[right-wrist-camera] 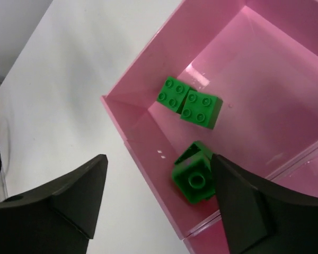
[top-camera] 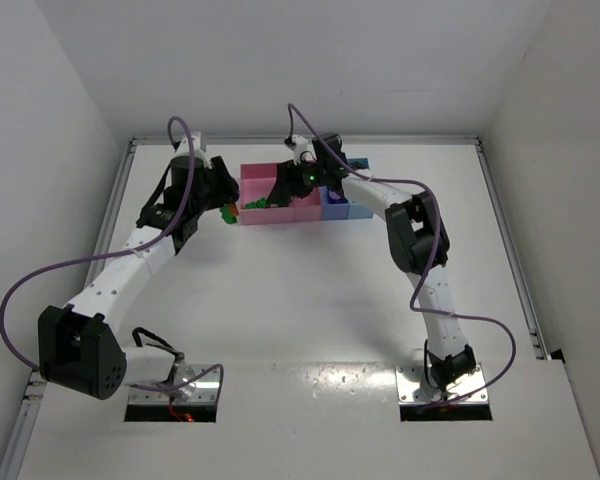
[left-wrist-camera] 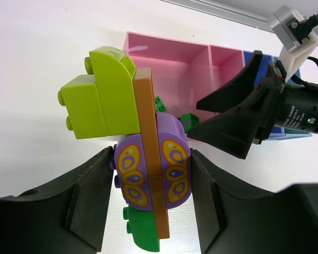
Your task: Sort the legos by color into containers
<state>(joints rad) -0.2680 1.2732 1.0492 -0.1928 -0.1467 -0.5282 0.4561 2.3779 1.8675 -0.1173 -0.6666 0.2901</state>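
My left gripper (left-wrist-camera: 151,197) is shut on a joined cluster of legos held above the table left of the containers. Its pads press the purple butterfly bricks (left-wrist-camera: 131,174) on both sides of an orange plate (left-wrist-camera: 147,127). Yellow-green bricks (left-wrist-camera: 102,98) and a green brick (left-wrist-camera: 144,232) are stuck to the same cluster. My right gripper (right-wrist-camera: 159,159) stands open over the near corner of the wide pink tray (right-wrist-camera: 143,140). Three green bricks lie in that tray: two (right-wrist-camera: 174,94) (right-wrist-camera: 201,109) side by side, and one (right-wrist-camera: 193,179) tipped against the wall, right beside my right finger.
The trays form a row at the back of the table: wide pink (top-camera: 258,178), narrow pink (top-camera: 308,207), purple-blue (top-camera: 332,200), light blue (top-camera: 358,209). Both arms crowd the row's left end, the right gripper (left-wrist-camera: 195,120) close to the held cluster. White walls border the table.
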